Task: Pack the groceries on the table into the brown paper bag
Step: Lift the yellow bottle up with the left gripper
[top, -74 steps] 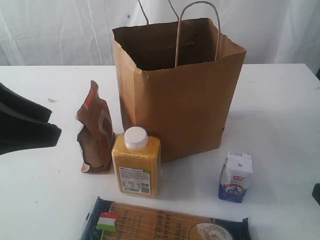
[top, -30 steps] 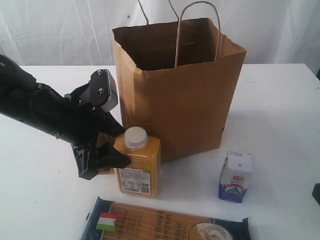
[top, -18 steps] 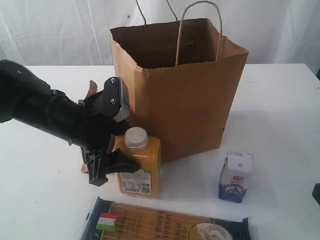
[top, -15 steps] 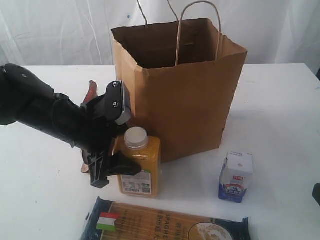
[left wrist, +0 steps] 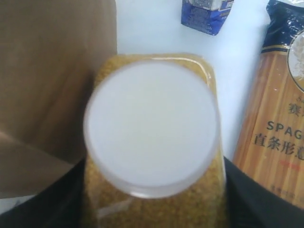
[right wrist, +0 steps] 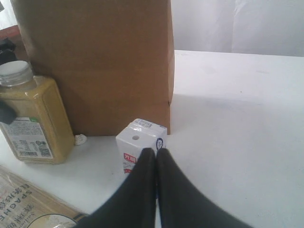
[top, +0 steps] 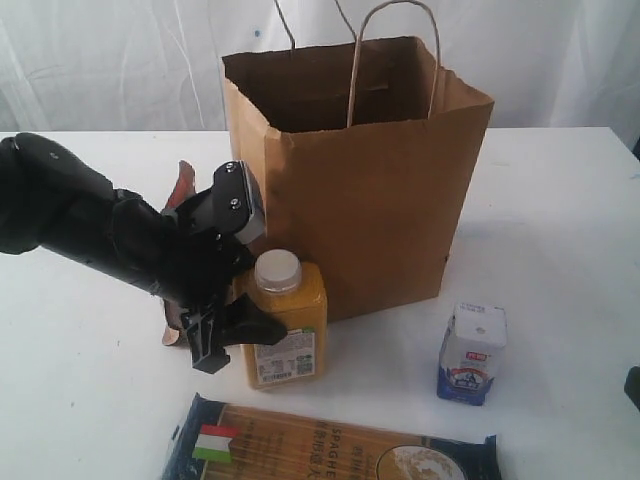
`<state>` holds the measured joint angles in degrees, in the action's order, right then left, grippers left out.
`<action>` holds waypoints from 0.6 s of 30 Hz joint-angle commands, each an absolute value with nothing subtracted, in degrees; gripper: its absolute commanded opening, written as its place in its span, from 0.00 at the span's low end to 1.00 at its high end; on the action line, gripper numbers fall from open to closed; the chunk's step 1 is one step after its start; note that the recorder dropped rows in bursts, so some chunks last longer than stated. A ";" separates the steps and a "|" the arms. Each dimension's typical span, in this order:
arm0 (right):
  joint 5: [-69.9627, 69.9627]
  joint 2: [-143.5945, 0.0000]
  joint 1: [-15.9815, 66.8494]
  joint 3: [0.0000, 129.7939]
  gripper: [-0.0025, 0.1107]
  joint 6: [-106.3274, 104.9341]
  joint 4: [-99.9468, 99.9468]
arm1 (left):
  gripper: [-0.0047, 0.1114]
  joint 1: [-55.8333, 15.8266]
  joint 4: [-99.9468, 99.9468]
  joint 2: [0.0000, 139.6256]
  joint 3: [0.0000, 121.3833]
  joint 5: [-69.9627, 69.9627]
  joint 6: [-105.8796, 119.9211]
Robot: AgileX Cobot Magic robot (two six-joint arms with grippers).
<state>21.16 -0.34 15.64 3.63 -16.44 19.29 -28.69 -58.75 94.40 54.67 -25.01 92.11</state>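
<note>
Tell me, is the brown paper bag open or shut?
Open. The brown paper bag stands upright on the table, its mouth spread wide and handles raised; what lies at its bottom cannot be seen.

Bright, even light; the bottle (left wrist: 151, 124) is blurred at close range.

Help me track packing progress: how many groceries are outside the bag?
4: yellow bottle in front of the brown paper bag, brown pouch partly behind the left arm, white-blue carton right of the bag, spaghetti pack nearest the camera. Others may be hidden inside.
</note>
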 commanded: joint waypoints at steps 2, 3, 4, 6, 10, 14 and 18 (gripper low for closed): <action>20.91 0.00 15.38 3.33 0.02 -16.28 19.54 | 0.04 -28.79 -57.13 88.33 54.81 -24.20 87.42; 20.91 0.00 15.38 3.33 0.02 -16.28 19.54 | 0.04 -28.79 -55.86 87.44 54.81 -24.56 85.31; 20.91 0.00 15.38 3.33 0.02 -16.28 19.54 | 0.04 -28.79 -53.65 86.37 54.81 -24.94 82.27; 20.91 0.00 15.38 3.33 0.02 -16.28 19.54 | 0.04 -28.79 -48.10 84.73 54.81 -25.91 76.28; 20.91 0.00 15.38 3.33 0.02 -16.28 19.54 | 0.04 -28.79 -39.29 82.80 54.81 -29.33 65.86; 20.91 0.00 15.38 3.33 0.02 -16.28 19.54 | 0.04 -28.79 -37.37 81.08 54.81 -34.29 62.50; 20.91 0.00 15.38 3.33 0.02 -16.28 19.54 | 0.04 -28.68 -35.04 76.98 54.81 -33.36 58.89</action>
